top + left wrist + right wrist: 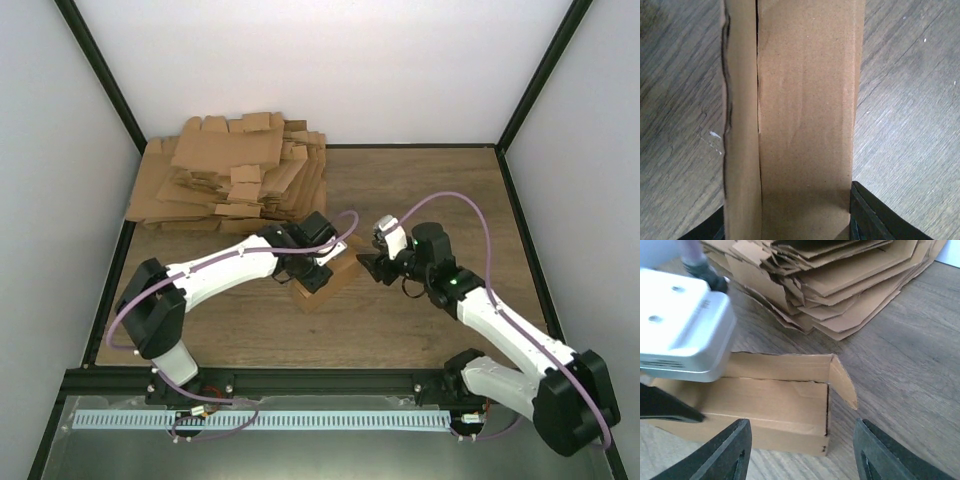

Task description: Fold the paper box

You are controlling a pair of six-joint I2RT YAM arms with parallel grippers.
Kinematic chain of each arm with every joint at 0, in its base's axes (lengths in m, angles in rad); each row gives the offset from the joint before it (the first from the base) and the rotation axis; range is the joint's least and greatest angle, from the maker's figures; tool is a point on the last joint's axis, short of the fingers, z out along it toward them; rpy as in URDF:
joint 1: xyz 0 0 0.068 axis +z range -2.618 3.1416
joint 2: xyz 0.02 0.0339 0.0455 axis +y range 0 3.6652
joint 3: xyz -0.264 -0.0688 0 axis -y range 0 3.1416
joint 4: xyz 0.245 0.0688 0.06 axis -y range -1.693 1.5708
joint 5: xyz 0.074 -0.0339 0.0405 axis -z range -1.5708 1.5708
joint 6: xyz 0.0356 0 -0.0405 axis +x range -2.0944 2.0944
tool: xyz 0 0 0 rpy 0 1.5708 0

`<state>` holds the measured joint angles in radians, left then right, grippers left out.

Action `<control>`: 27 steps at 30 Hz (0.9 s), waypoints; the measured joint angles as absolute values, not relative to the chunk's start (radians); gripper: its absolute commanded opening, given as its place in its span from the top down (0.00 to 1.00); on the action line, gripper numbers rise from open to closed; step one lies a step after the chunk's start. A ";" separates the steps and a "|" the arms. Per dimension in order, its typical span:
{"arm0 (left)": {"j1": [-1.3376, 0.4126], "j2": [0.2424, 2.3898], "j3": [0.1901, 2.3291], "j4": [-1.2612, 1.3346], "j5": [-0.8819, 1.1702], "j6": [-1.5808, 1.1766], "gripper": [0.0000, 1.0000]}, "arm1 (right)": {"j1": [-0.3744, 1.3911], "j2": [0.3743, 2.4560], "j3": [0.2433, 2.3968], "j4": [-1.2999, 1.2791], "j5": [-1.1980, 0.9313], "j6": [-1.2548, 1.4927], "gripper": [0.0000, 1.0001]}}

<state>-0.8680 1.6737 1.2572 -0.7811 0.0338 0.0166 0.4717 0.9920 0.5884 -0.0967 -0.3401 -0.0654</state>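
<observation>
Apparently the left hand (318,266) clasps the paper box (328,287).

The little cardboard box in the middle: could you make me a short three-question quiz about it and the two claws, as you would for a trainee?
1. True or false: the paper box lies on top of the pile of flat blanks.
2. Fill in the gap: the fingers of the right gripper are ____.
3. Which gripper has a finger on each side of the box?
A. the left gripper
B. the right gripper
C. neither

Key
1. False: it is held above the table, apart from the pile.
2. Open, with the box's open end just ahead of them.
3. A
</observation>
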 measured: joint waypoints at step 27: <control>-0.904 1.641 1.217 -0.787 -0.006 0.032 0.54 | 0.451 1.368 0.790 -0.135 -0.344 -0.312 0.76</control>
